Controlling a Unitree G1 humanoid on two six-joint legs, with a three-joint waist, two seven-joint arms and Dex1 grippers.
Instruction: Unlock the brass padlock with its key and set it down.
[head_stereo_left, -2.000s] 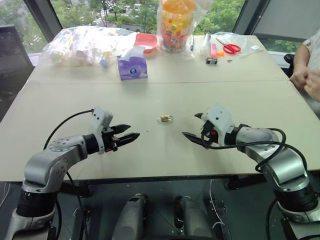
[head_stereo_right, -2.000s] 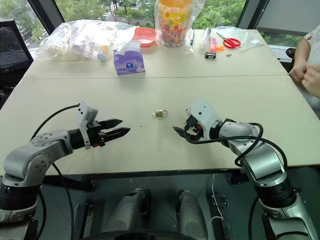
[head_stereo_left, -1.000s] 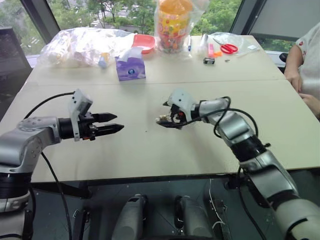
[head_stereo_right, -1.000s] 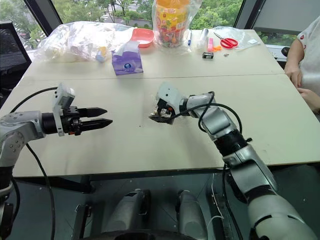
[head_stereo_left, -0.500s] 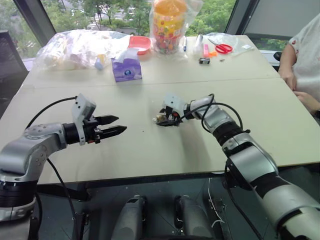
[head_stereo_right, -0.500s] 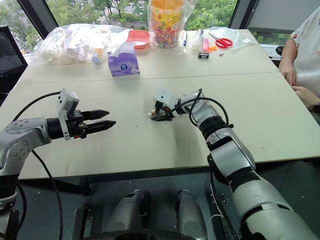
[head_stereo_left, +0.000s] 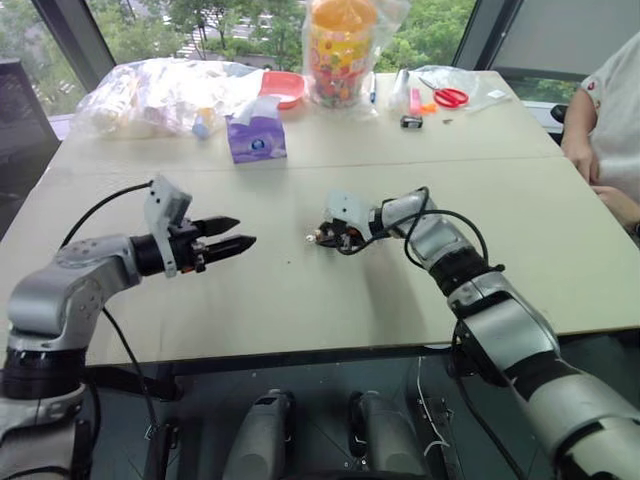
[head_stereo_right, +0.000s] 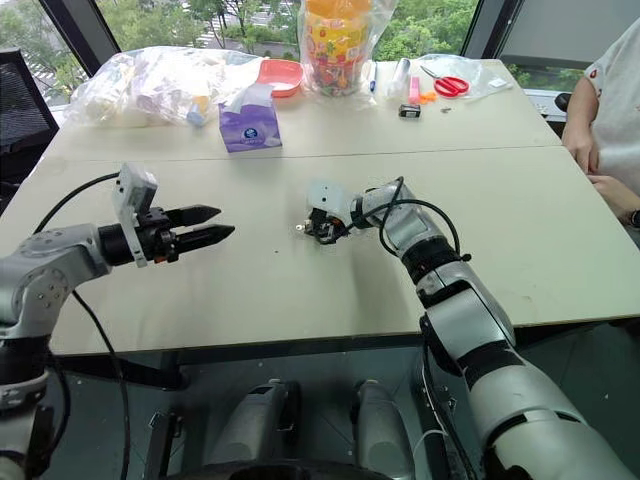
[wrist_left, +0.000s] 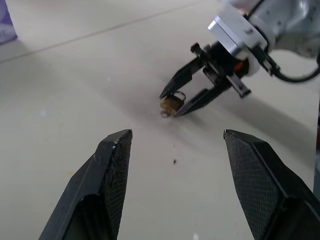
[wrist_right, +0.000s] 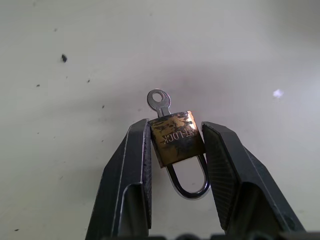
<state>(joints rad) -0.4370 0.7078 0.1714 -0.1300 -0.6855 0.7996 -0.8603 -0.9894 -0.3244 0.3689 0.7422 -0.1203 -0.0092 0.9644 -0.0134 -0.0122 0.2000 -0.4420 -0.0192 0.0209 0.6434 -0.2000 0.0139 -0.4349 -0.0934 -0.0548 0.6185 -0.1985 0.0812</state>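
The brass padlock (wrist_right: 177, 142) is a small golden block pinched by its sides between the fingers of my right gripper (wrist_right: 176, 131), which is shut on it at the middle of the table. Its silver shackle points back toward the gripper. A small silver key (wrist_right: 159, 101) sticks out of the far end of the body. The left wrist view shows the padlock (wrist_left: 171, 104) low over the tabletop in the right gripper (wrist_left: 170, 105). My left gripper (head_stereo_left: 246, 231) hangs open a short way to the left, pointing toward the padlock with nothing between its fingers (wrist_left: 115, 160).
The far half of the beige table (head_stereo_left: 300, 290) holds clear plastic bags (head_stereo_left: 160, 90), a purple tissue box (head_stereo_left: 257, 140), a red bowl (head_stereo_left: 283, 85), a bag of orange snacks (head_stereo_left: 340, 50) and red scissors (head_stereo_left: 450, 97). A person (head_stereo_left: 610, 120) sits at the right edge.
My right gripper came in from the right to the padlock and shut on its body. The left gripper has stayed open in much the same place.
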